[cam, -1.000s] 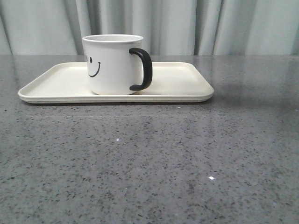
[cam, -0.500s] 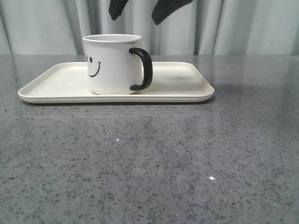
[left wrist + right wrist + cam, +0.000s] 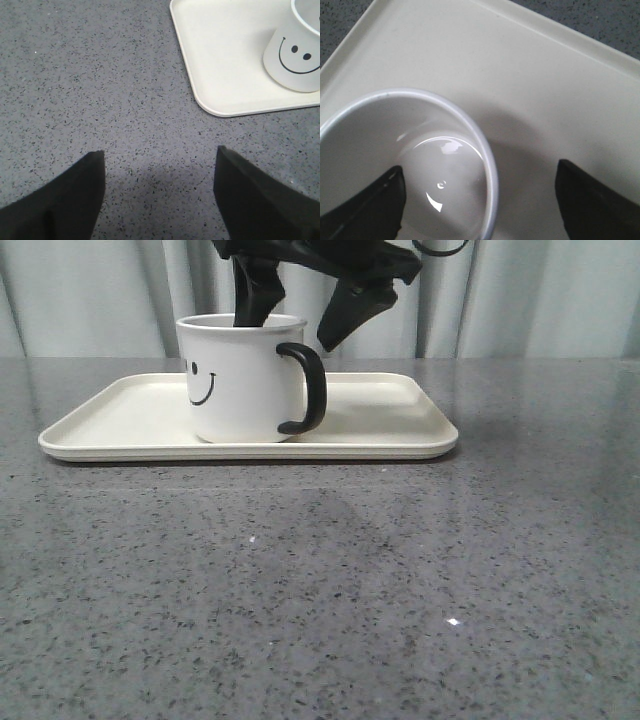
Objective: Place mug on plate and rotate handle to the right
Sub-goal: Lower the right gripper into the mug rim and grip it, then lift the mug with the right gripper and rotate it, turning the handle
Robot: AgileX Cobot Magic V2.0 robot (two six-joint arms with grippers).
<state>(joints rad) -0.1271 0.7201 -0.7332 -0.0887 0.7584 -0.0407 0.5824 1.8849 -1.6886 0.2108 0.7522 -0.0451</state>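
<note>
Left fingers (image 3: pixel 159 197): spread wide, empty, over bare table (image 3: pixel 100 90) left of the plate (image 3: pixel 225 60).
Mug (image 3: pixel 244 377): upright on the plate's (image 3: pixel 120 420) left-middle, smiley face toward the left, handle (image 3: pixel 308 388) pointing right and slightly near.
Right fingers (image 3: pixel 297 310): wide apart, holding nothing; one tip dips inside the mug's rim, the other hangs outside, above the handle, straddling the right wall.
Risk: closing off-centre could shove or tip the mug, or swing the handle away from the right.
Risk: the outer finger could catch the handle coming down.
</note>
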